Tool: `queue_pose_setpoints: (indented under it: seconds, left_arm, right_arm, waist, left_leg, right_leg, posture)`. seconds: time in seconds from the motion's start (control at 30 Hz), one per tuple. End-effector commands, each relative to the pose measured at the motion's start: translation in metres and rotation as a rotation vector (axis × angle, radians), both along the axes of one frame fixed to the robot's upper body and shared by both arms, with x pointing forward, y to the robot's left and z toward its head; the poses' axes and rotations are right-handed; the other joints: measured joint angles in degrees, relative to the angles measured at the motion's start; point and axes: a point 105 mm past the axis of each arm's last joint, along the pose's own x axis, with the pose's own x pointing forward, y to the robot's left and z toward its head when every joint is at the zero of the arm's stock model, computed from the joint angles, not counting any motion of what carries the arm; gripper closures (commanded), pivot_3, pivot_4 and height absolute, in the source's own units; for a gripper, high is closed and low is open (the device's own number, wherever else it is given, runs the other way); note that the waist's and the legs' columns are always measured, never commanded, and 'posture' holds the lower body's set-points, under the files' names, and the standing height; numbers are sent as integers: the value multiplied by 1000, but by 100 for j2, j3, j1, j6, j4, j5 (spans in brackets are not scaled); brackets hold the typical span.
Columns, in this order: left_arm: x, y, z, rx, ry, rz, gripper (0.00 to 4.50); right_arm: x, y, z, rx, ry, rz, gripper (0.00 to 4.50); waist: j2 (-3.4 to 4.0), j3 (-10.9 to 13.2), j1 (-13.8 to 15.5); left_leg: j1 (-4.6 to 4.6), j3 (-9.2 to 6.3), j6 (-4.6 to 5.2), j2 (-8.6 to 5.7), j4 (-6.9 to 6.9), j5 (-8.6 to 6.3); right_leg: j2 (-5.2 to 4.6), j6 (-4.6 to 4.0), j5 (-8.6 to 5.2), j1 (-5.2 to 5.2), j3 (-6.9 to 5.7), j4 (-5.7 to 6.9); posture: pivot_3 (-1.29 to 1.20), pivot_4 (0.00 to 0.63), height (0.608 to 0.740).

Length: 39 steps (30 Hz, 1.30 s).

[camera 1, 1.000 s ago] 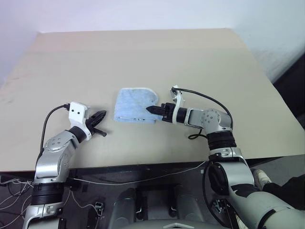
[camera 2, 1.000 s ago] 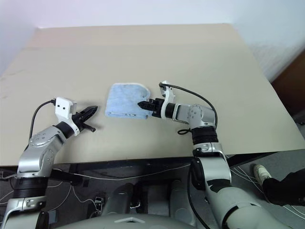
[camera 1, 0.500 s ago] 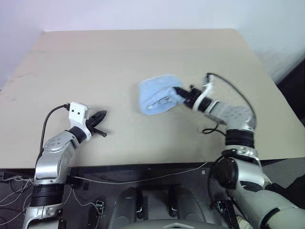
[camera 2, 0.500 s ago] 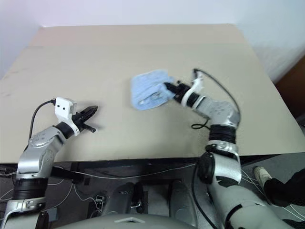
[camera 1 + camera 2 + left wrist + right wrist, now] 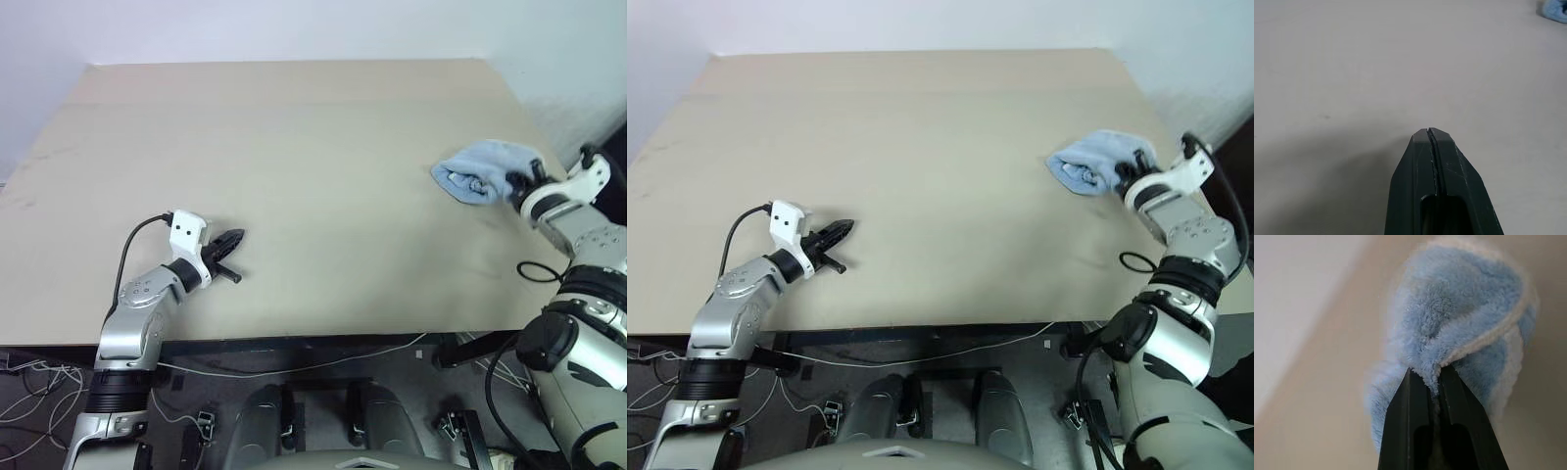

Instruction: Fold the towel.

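Note:
The light blue towel [image 5: 477,173], folded into a small bundle with white edging, hangs near the table's right edge. My right gripper [image 5: 517,180] is shut on the towel; in the right wrist view its two black fingers [image 5: 1418,396] pinch a fold of the terry cloth [image 5: 1459,318]. My left gripper [image 5: 231,243] rests low over the table at the front left, shut with nothing in it; the left wrist view shows its fingertips [image 5: 1429,133] pressed together over bare tabletop. A corner of the towel [image 5: 1555,7] shows far off in that view.
The beige table [image 5: 294,147] stretches wide between the two arms. Its right edge [image 5: 549,147] lies just beyond the towel, and its front edge [image 5: 323,338] runs below both grippers.
My right gripper has swung far to the right, carrying the towel from the table's middle to near the right edge. The left gripper has shifted slightly rightward.

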Motion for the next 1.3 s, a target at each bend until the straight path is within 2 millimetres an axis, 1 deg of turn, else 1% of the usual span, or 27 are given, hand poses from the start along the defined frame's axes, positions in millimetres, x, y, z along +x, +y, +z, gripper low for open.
queue_pose_setpoints:
  seconds: [0.03,0.07,0.13,0.17,0.37,0.47,0.53,0.57,0.73,0.8,0.87,0.9,0.93,0.97,1.0,1.07,1.17,1.27,1.3]
  left_arm:
    - [-1,-5,6,2,-33,-16,4500]
    - [-1,-6,5,1,-31,-17,4500]
    - [-1,-7,4,-1,-28,-18,4500]
    - [-2,-7,3,-2,-27,-19,4500]
    - [-3,-9,1,-15,-19,-20,4500]
    - [-3,-10,-1,-18,-13,-23,4500]
    - [-2,-11,-1,-18,-10,-26,4500]
    - [-1,-10,-1,-19,-10,-28,4500]
    - [4,-10,-1,-16,-5,-41,4500]
    - [8,-10,-1,-13,-4,-39,4500]
    - [14,-8,2,-11,-14,-20,4500]
    - [16,-5,3,-11,-18,-8,4500]
    - [19,-2,4,-8,-24,11,4500]
    - [21,2,5,-3,-32,29,4500]
    - [23,7,6,7,-40,51,4500]
    - [26,18,6,29,-55,84,4500]
    - [25,27,4,54,-62,103,4500]
    - [19,43,-1,94,-65,117,4500]
    - [18,46,-1,98,-72,120,4500]
  right_arm:
    - [-2,-6,15,-34,-34,-31,4490]
    - [-3,-5,14,-40,-30,-28,4490]
    - [-3,-4,13,-47,-25,-24,3981]
    - [-4,-4,13,-51,-23,-22,3809]
    - [-6,-2,18,-59,-46,-12,1848]
    - [-10,-2,20,-65,-63,-19,896]
    - [-14,-5,20,-92,-66,-42,186]
    - [-17,-7,21,-105,-66,-60,87]
    - [-33,-24,32,-185,-100,-180,87]
    - [-39,-28,39,-257,-113,-218,87]
    - [-42,-24,51,-418,-136,-219,87]
    - [-41,-18,57,-499,-151,-202,87]
    - [-39,-6,64,-599,-178,-159,87]
    - [-35,7,67,-673,-204,-108,87]
    - [-31,26,68,-734,-237,-28,87]
    - [-24,60,66,-811,-288,102,87]
    - [-20,89,61,-862,-337,216,87]
    - [-15,144,50,-937,-422,430,87]
    - [-15,157,46,-949,-443,483,87]
  waist:
    - [0,0,5]
    - [0,0,6]
    - [0,0,6]
    - [0,-1,7]
    - [0,-1,28]
    - [0,-1,21]
    - [0,-1,25]
    - [-1,-1,31]
    - [1,-1,41]
    - [1,-2,31]
    - [2,-2,34]
    - [2,-2,27]
    - [3,-3,23]
    - [3,-3,6]
    - [3,-3,-6]
    - [3,-3,-27]
    - [2,-3,-2]
    - [0,-4,10]
    - [0,-3,7]
  left_leg:
    - [0,0,0,0,0,0]
    - [0,0,0,0,0,0]
    - [0,-1,0,0,1,0]
    - [0,-1,0,0,1,0]
    - [0,-2,1,-1,4,0]
    - [1,-3,1,-1,4,0]
    - [1,-4,1,0,4,0]
    - [1,-4,1,-1,4,0]
    - [0,-5,1,-3,6,0]
    - [1,-4,1,-3,6,0]
    - [3,-5,1,-2,6,0]
    - [3,-5,0,-2,6,0]
    - [4,-5,0,-2,6,0]
    - [5,-4,0,-2,6,0]
    - [6,-4,0,-2,5,0]
    - [10,-2,-2,2,4,1]
    - [12,-3,-7,5,2,5]
    - [12,-2,-5,1,4,3]
    - [12,-3,-5,1,4,3]
  right_leg:
    - [0,0,0,0,0,0]
    - [0,1,0,0,0,0]
    - [0,1,-1,1,0,0]
    - [0,1,-1,1,0,0]
    - [-1,1,-1,3,0,1]
    - [-1,1,-1,3,1,1]
    - [0,1,-1,3,0,2]
    - [0,1,-1,3,0,2]
    - [-2,2,-1,3,0,5]
    - [-2,4,-2,3,0,5]
    - [-1,5,-3,3,0,7]
    - [-1,6,-4,4,0,8]
    - [-1,6,-4,3,1,9]
    - [-1,7,-5,4,2,9]
    - [0,8,-5,3,3,9]
    - [4,10,-6,3,7,10]
    - [8,11,-8,3,7,11]
    - [3,11,-8,6,6,10]
    - [4,11,-8,6,6,10]
  posture:
    - [0,150,740]
    - [0,150,740]
    - [0,150,740]
    - [0,150,740]
    - [0,150,740]
    - [0,150,740]
    - [0,150,740]
    - [0,150,740]
    - [0,150,740]
    - [0,150,740]
    - [0,150,740]
    - [0,150,740]
    - [0,150,740]
    - [0,150,740]
    - [0,150,740]
    - [0,150,740]
    - [0,150,740]
    - [0,150,740]
    - [0,150,740]
